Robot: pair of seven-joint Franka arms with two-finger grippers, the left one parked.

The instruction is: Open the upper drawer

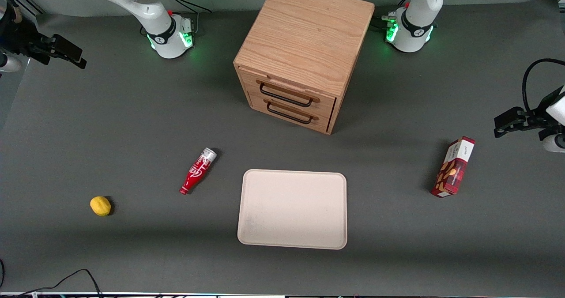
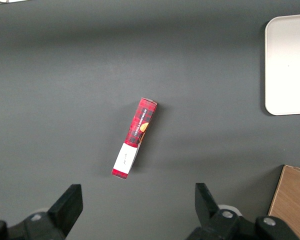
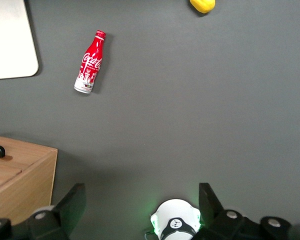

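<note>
Hanging high over the working arm's end of the table, the black 2-finger gripper [image 3: 140, 205] has fingers spread apart, well away from the shut light-oak upper drawer [image 1: 289, 94].

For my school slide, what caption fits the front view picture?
Gripper open, high near the table's edge, far from the closed upper drawer.

One cabinet [image 1: 304, 46]; two drawers: upper drawer [image 1: 287, 92], lower drawer [image 1: 289, 111]. One tray [image 1: 292, 209], one red bottle [image 1: 197, 171], one lemon [image 1: 100, 205], one snack box [image 1: 453, 167]. One gripper [image 3: 140, 205], high over working arm's end, fingers spread.
</note>
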